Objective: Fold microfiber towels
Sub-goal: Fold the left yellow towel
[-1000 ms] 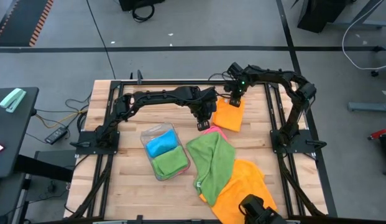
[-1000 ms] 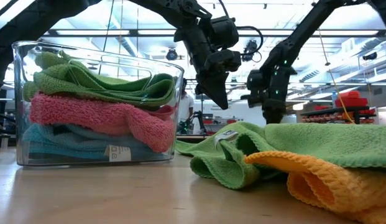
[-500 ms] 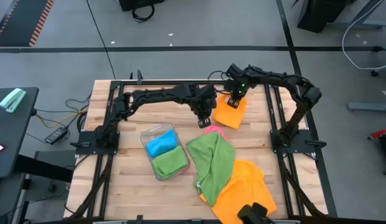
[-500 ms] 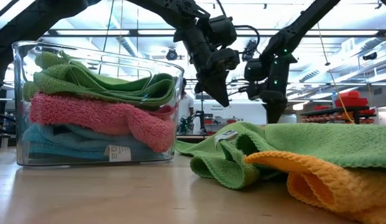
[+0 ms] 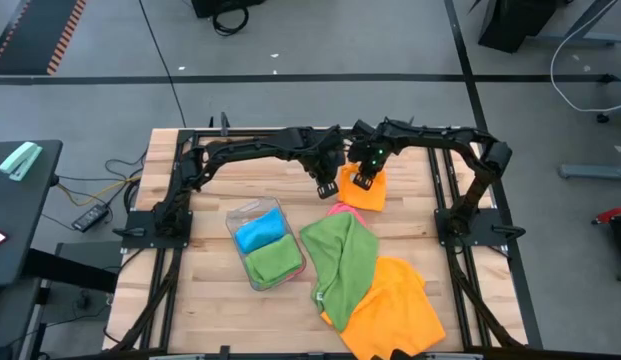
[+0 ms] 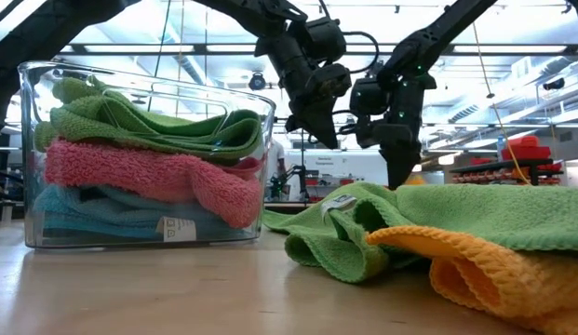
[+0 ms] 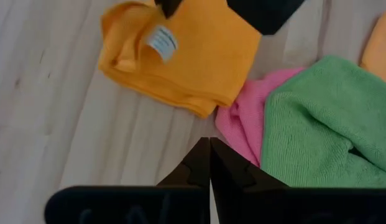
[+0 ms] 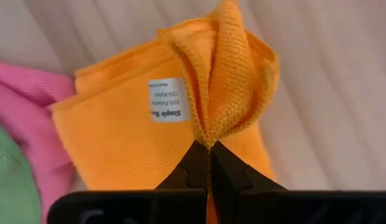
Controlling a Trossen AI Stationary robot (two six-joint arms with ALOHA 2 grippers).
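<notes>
Orange towel (image 5: pixel 364 189), folded, is lying at the far middle of the wooden table (image 5: pixel 205 300), w/ both grippers right at it. In the high view its long axis is running roughly from the far side toward the near side, a bit slanted; its near edge is touching the pink towel (image 5: pixel 338 209). A white label (image 8: pixel 167 99) is showing on the top layer.

Right gripper (image 5: pixel 362 181) is sitting over this towel, jaws fully shut, and in the right wrist view they are pinching a raised fold of the orange cloth (image 8: pixel 227 81); the fold is standing up between the tips, so the cloth is puckering there.

Left gripper (image 5: pixel 324 188) is hanging just beside the towel's left edge, jaws also closed together, tips meeting, w/ nothing between them. In the left wrist view the tips are pointing toward the gap between orange towel (image 7: pixel 180 53) and pink towel (image 7: pixel 245 121).

Nearer to the camera a green towel (image 5: pixel 342 262) is lying loose, partly covering the pink one and a second orange towel (image 5: pixel 390 305), which is spreading to the near edge.

Clear plastic tray (image 6: pixel 140 158) is standing left of the pile, approx. mid-table, holding folded towels: green on top, pink in the middle, blue at the bottom.
</notes>
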